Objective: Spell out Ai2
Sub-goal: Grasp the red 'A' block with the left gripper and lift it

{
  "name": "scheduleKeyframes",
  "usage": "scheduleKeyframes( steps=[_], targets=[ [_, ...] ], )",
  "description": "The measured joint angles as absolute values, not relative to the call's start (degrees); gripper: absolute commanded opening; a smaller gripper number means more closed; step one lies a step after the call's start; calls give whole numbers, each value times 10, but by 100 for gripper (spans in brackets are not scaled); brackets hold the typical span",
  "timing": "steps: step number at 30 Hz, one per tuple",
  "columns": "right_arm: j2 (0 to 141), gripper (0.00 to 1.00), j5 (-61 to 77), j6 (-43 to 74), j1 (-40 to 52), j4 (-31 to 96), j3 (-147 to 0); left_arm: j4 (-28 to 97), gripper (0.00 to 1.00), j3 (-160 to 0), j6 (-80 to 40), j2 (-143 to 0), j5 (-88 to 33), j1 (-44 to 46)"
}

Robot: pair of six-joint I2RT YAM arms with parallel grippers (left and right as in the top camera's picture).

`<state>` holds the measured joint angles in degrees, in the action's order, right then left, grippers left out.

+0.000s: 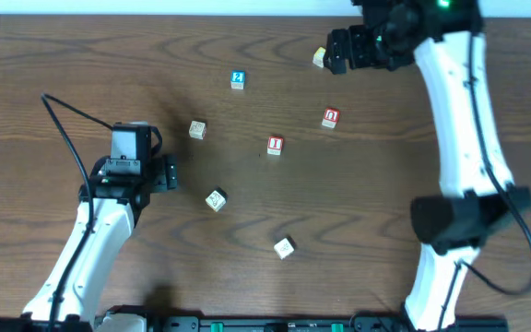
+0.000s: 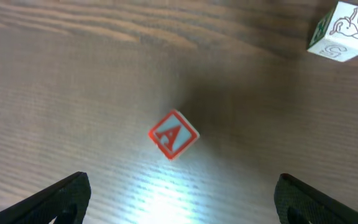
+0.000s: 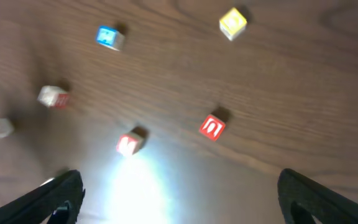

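1. left gripper [image 2: 182,190] — jaws spread wide and holding nothing; only its two dark fingertips show, in the lower corners of the left wrist view.
2. the red a block [image 2: 173,134] lies on the table [image 2: 55,74] just ahead of those jaws, about midway between them, turned corner-on and touching neither finger.
3. a white picture block [image 2: 344,30] sits in the upper right of that view, well apart from the a block.
4. right gripper [image 3: 179,183] — also released and empty, at the upper right of the overhead frame.
5. in the overhead view the red i block [image 1: 275,145] lies near the centre, with the blue 2 block [image 1: 238,79] up and to its left; both are well apart from either gripper.
6. a yellow block [image 1: 319,57] sits just beside the right gripper, and a red u block [image 1: 330,117] lies right of the i block.
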<state>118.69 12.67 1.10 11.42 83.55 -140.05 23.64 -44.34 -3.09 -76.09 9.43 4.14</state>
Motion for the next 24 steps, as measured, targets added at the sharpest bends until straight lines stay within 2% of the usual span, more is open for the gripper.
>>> scheduleKeyframes(
  steps=[6,17,24],
  targets=[
    [1051,99,118,-26,122,843,-1373,227,95,-444,15,-813,95,41],
    [835,99,92,-41,121,679,-965,180,96,-445,124,-834,95,41],
    [669,99,85,-41,121,594,-775,157,96,-446,200,-877,94,14]
  ],
)
